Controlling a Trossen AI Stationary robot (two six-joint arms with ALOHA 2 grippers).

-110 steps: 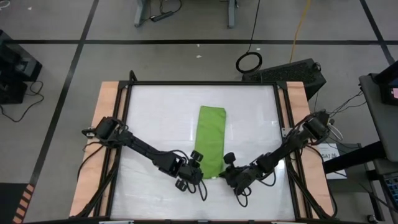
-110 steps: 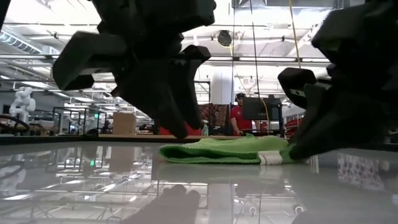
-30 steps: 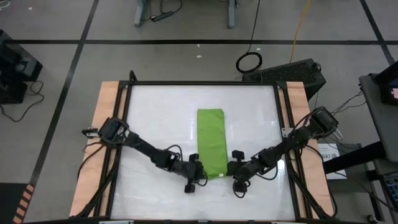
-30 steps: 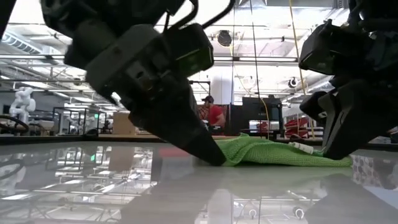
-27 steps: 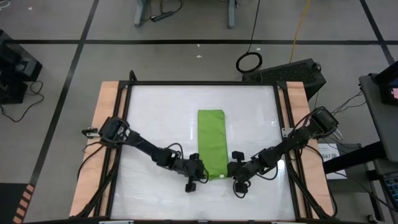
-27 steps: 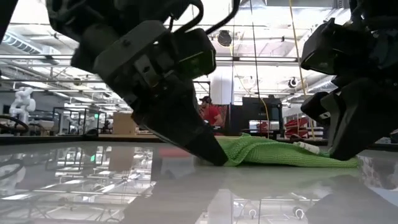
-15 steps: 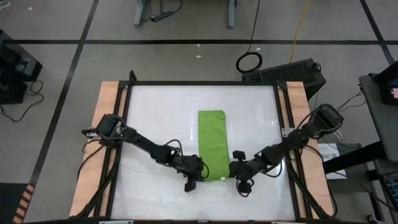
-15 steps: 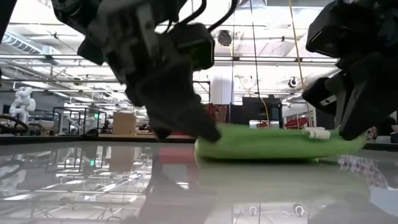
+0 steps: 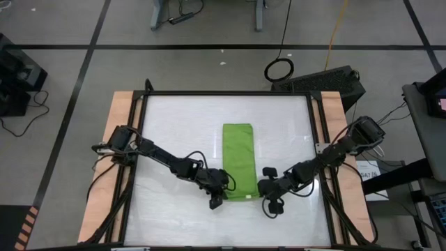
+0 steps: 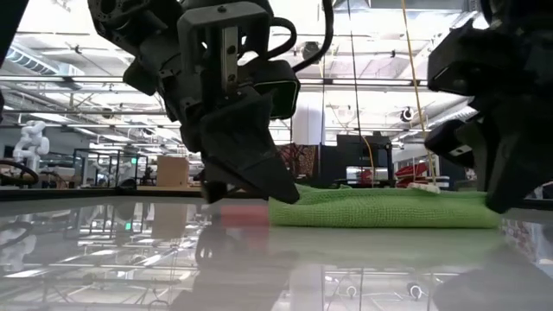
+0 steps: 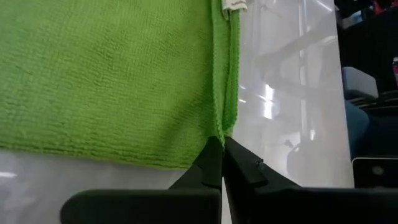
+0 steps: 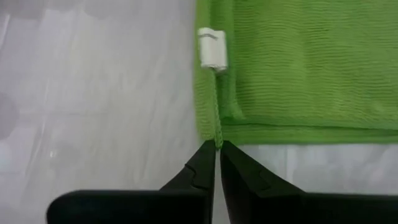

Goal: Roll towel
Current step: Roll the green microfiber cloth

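Both claws, left point(image 9: 221, 187) and right point(image 9: 263, 188), pinched the towel point(image 9: 238, 162) (folded narrow) at its six-o'clock corners.

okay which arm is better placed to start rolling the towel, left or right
Neither clearly: the left pincer and right pincer each pinch a near corner of the towel, so both look equally placed to roll together.
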